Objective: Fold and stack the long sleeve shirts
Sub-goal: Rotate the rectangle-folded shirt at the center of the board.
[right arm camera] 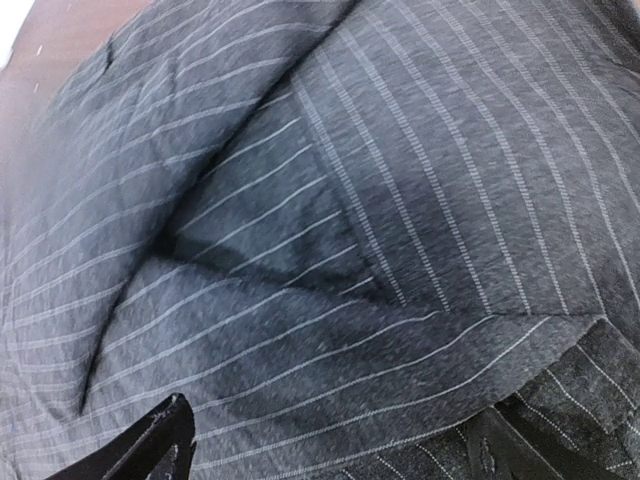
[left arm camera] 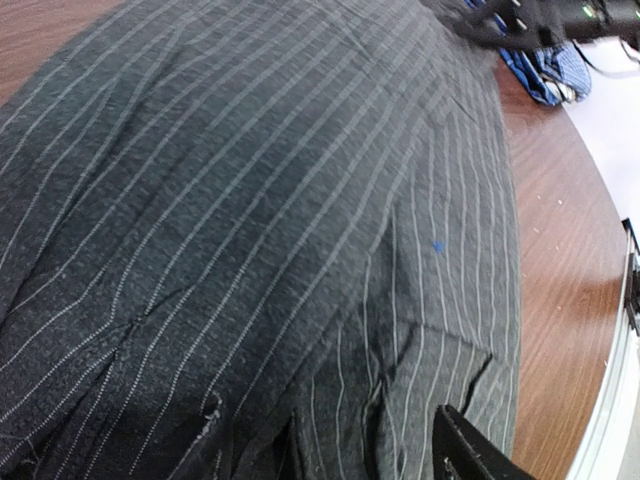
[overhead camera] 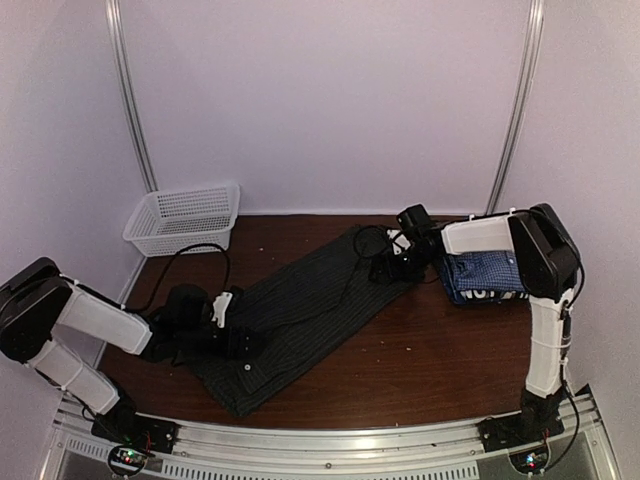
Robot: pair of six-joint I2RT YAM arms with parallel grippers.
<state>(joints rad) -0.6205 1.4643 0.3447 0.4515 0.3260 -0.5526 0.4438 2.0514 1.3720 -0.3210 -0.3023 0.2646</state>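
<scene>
As the black pinstriped shirt (overhead camera: 300, 310) lay stretched diagonally across the table (overhead camera: 420, 360), one arm stood at each end, apparently to flatten it for folding. Right gripper (right arm camera: 335, 445): spread wide over the cloth, holding nothing. Left gripper (overhead camera: 232, 338): opening undeterminable. White lettering on the folded navy shirt (overhead camera: 490, 294), far right, was illegible.

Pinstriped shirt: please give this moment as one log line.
pinstriped shirt: lying diagonal | left pincer: open, near end | right pincer: open, far end

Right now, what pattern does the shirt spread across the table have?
Dark shirt, fine light pinstripes; clearest in the left wrist view.
</scene>
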